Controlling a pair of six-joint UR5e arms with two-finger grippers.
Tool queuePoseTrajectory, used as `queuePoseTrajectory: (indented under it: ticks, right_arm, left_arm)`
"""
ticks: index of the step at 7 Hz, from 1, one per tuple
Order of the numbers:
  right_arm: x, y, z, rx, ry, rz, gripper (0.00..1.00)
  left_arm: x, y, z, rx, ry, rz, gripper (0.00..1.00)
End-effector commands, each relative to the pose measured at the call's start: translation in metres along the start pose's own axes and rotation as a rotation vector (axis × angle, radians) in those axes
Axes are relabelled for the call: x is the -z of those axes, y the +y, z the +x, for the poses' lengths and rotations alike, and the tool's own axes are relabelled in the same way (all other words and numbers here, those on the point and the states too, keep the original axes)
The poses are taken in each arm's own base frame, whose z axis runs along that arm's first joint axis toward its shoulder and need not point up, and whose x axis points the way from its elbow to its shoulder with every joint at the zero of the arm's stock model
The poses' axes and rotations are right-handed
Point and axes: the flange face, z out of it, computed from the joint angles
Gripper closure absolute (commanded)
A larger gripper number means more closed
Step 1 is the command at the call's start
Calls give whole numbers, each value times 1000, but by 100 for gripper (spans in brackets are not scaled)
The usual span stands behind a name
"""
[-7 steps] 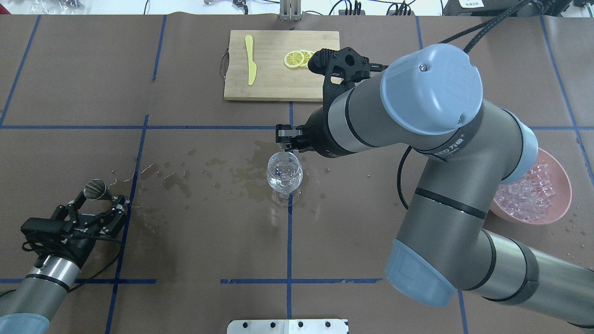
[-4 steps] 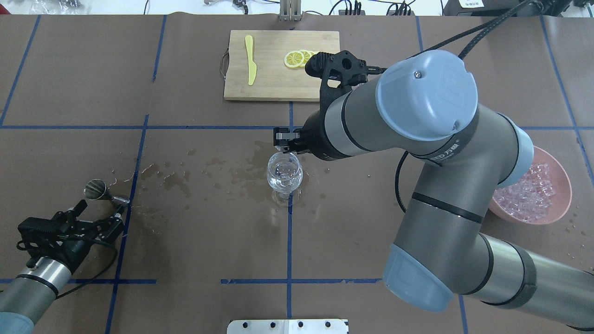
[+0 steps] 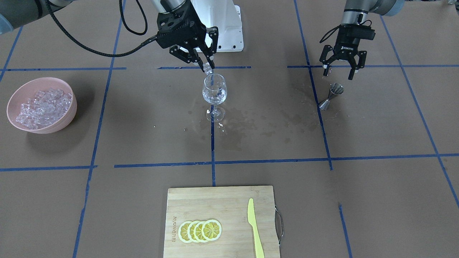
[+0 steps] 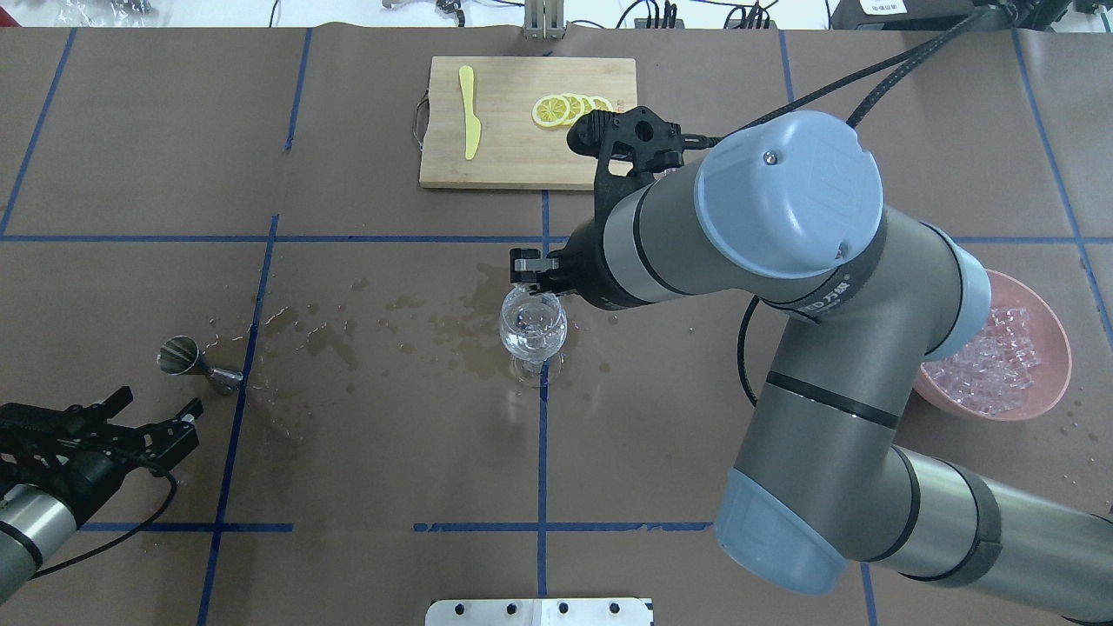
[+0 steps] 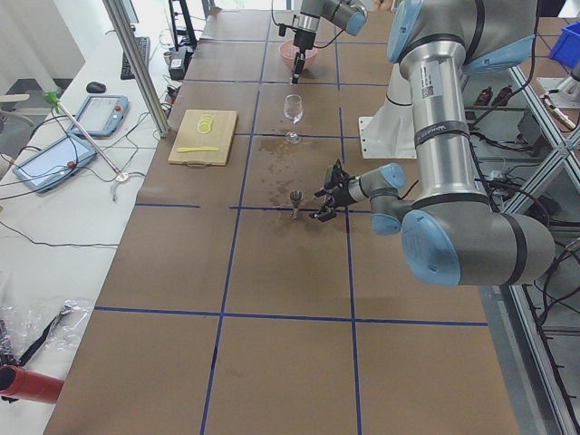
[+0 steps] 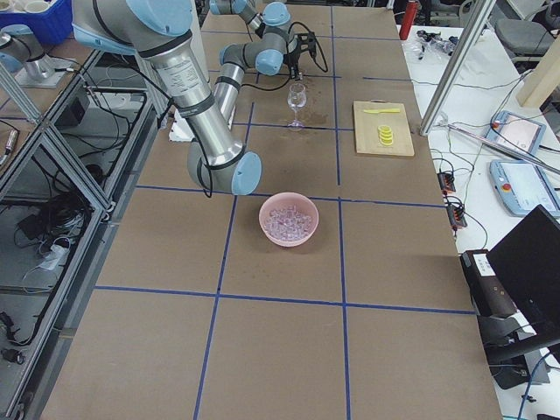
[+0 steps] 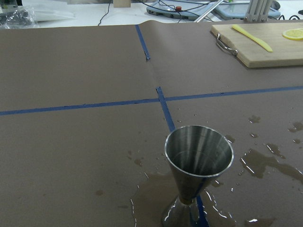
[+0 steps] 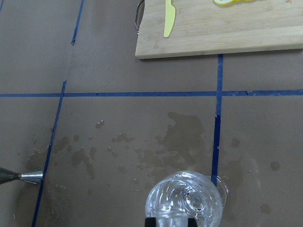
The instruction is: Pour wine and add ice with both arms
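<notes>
A clear wine glass [image 3: 214, 89] stands at the table's middle with a little clear wine [image 3: 214, 96] in its bowl. My right gripper [image 3: 207, 66] hangs just above its rim, shut on a small clear ice cube [image 8: 170, 219]; it also shows in the overhead view [image 4: 527, 271]. My left gripper [image 4: 156, 402] is open and empty, pulled back from a steel jigger [image 4: 184, 360] that stands alone on the wet tabletop. The jigger [image 7: 199, 158] looks empty in the left wrist view. A heap of ice [image 3: 41, 104] fills a pink bowl [image 3: 70, 107].
A bamboo cutting board [image 4: 513, 156] at the far side carries lemon slices [image 4: 561, 109] and a yellow knife [image 4: 469, 113]. Wet patches [image 4: 348, 335] spread between jigger and glass. The right arm's elbow [image 4: 783, 200] looms over the table's right half, next to the bowl [image 4: 1052, 382].
My left gripper has drawn back from the jigger toward the robot, leaving it standing on the table. My right gripper has shifted slightly closer over the glass rim.
</notes>
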Motion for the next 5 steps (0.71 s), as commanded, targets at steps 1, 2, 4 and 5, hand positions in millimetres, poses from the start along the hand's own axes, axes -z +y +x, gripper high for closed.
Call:
queuePoseTrajectory:
  ticks: [1,2,4,5]
  right_arm:
    - [-15,-1,-2,-3,21,-11,100]
    - [-16,-2,-4,-3,21,-12,100]
    - [-31,-7,-7,-7,42,-18,100]
    - [-38,-10,-10,-8,54,-16,100]
  left_arm:
    - [10,-5,11,0,23,-71,0]
    - [22,-12,17,-4,34,-129,0]
    - [44,-31,27,-13,35,-181,0]
    - [50,-37,36,-34,14,-204,0]
